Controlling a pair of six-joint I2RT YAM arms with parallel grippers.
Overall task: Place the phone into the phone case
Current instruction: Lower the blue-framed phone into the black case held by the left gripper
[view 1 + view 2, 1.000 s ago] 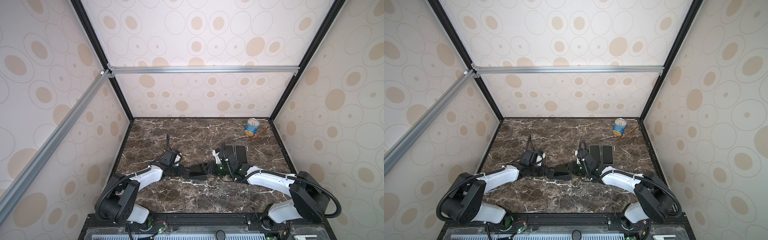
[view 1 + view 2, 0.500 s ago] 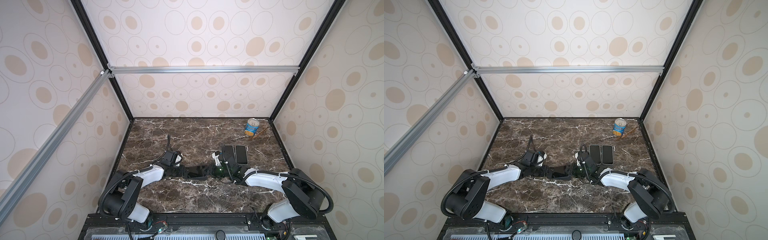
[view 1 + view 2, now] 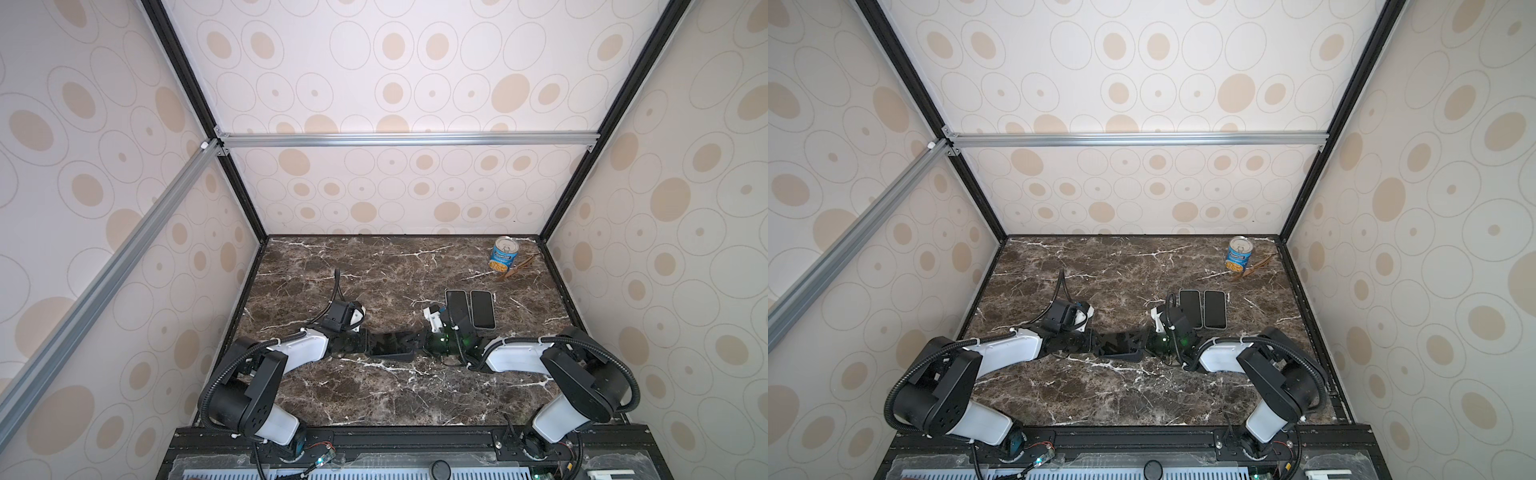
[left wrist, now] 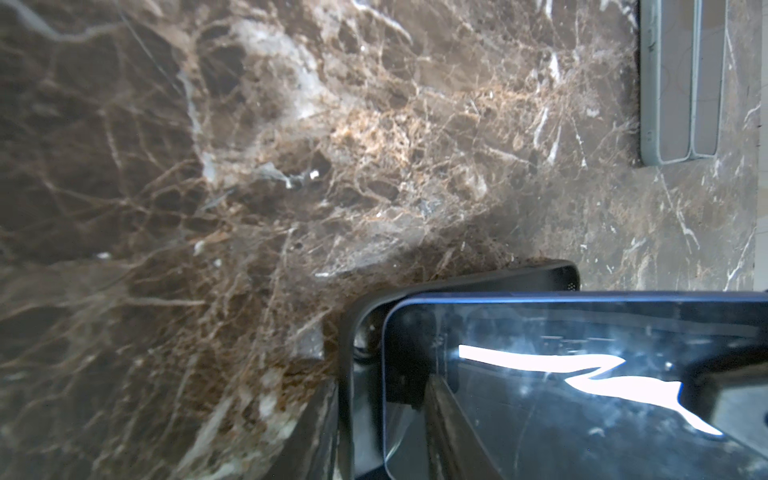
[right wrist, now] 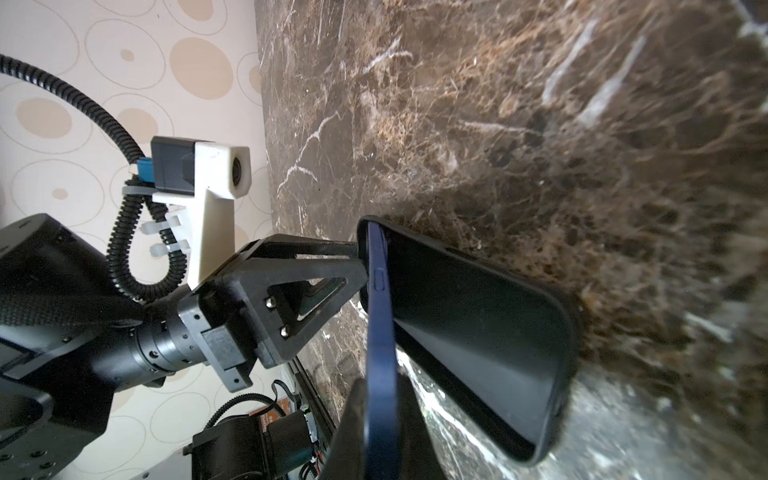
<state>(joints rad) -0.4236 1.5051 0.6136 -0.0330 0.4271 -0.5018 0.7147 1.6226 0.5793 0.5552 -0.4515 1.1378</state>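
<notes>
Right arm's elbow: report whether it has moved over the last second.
Yes. The right arm's elbow has swung inward toward the middle of the table, away from the right wall.

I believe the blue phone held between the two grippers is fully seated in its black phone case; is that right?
No: the blue phone is held between the left gripper and right gripper, but is not seated. The right wrist view shows the black phone case splayed away from it, meeting it only at one end.

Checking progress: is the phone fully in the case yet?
Partly in: the phone meets the phone case at one end; the other end gapes apart.
</notes>
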